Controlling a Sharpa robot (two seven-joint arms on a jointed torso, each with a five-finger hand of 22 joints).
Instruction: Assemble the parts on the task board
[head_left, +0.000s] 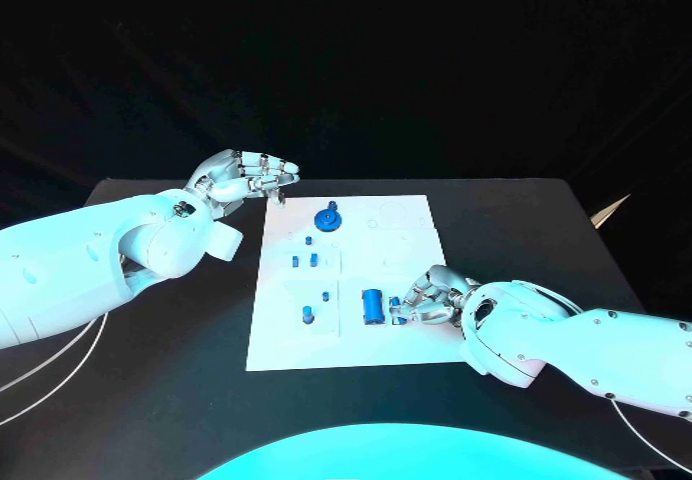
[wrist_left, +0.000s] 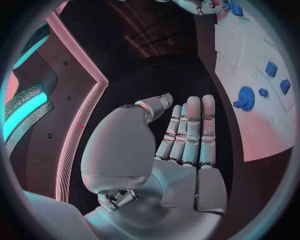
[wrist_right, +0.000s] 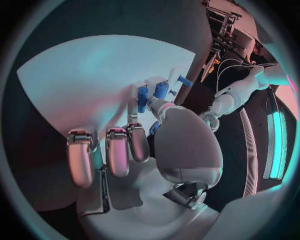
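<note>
Black counter (head_left: 159, 400) carries my white task board (head_left: 389, 330) mid-frame. My left hand (head_left: 245, 178) hovers upper left, released, fingers apart. My right hand (head_left: 428, 298), lower right, grasps a blue cylinder part (head_left: 372, 304).

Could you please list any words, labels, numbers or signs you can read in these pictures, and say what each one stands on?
None can be read.
Task board: faint marks on its white face, too small to tell whether they are text.
Blue parts: no print to be seen.
Left hand and right hand: no lettering to be seen.
Table: plain black, no marks to be seen.
</note>
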